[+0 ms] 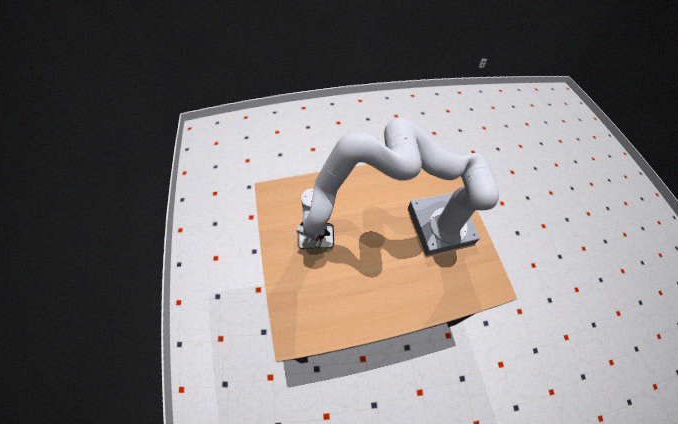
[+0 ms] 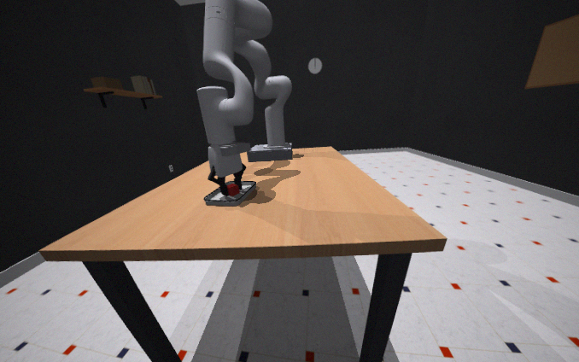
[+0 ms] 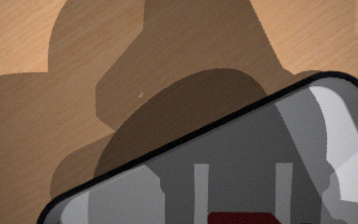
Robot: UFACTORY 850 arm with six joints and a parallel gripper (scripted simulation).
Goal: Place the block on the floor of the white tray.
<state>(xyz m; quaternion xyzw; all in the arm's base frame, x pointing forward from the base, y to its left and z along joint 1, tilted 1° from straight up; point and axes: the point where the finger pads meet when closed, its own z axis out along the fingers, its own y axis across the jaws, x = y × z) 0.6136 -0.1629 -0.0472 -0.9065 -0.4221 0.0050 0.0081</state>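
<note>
The small red block (image 2: 232,189) rests inside the white tray (image 2: 230,196) with a dark rim, on the left part of the wooden table. My gripper (image 2: 227,183) points straight down into the tray, and its fingers stand apart on either side of the block. In the overhead view the tray (image 1: 313,241) shows under my wrist with a bit of red beside it. In the wrist view the tray floor (image 3: 240,165) fills the lower right, and the block's top edge (image 3: 242,218) shows at the bottom between my two fingers. The gripper is open.
The arm's base plate (image 1: 443,223) stands on the right part of the table. The table edges drop off to a tiled floor. A wall shelf (image 2: 121,90) hangs far behind.
</note>
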